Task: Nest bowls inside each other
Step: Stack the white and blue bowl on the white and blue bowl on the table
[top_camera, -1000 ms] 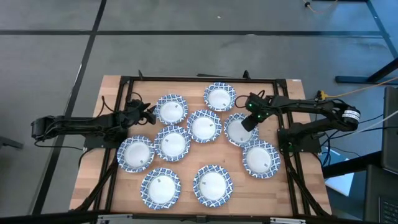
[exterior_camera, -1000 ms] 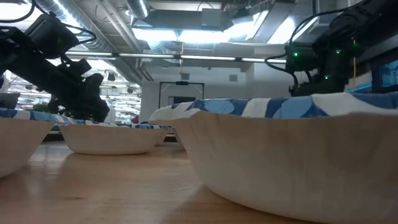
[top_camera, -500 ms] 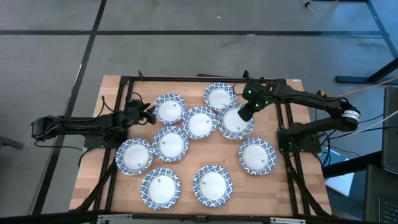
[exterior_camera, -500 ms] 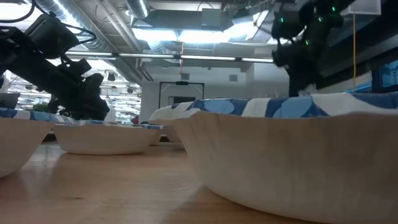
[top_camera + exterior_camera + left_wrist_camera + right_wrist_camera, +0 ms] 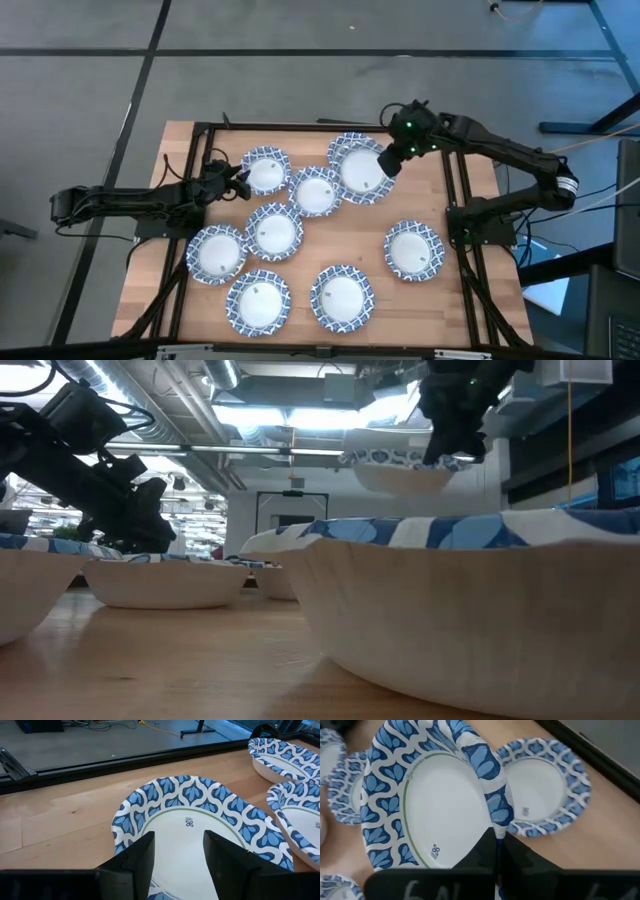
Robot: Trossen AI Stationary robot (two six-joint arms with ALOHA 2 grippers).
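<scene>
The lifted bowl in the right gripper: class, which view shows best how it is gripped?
The right wrist view: the right gripper pinches the lifted bowl by its rim. High view shows placement only; low view shows it airborne.

Lifted bowl (image 5: 362,172) over rear bowl (image 5: 345,148) — others (seven) scattered.

light: even, bright | ceiling glare, low view | near bowl (image 5: 470,610) blurred
</scene>
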